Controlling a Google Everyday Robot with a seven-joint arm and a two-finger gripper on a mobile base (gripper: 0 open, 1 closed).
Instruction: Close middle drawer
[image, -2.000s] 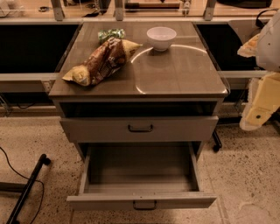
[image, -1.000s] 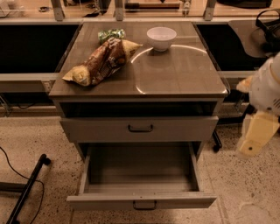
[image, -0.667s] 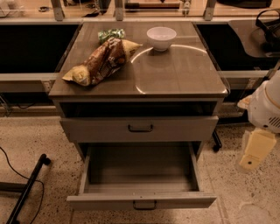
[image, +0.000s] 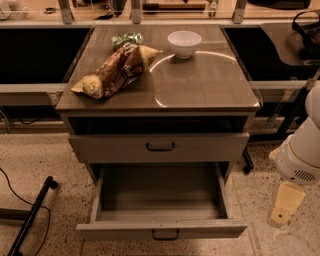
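One grey-tan middle drawer (image: 162, 231) gapes open, and the cream gripper (image: 284, 206) (open and empty) hovers right of it, so next it probably pushes that front in.

drawers (image: 159, 148) (image: 161, 231) 2 | snack bags (image: 117, 72) (image: 126, 39) 2 | bowl (image: 184, 43) 1 | end effector (image: 283, 207) 1, lower right

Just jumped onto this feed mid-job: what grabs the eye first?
The middle drawer stands pulled far out and empty, below the upper drawer. On the cabinet top lie a chip bag and a white bowl. The end effector hangs low at the right, apart from the drawer.
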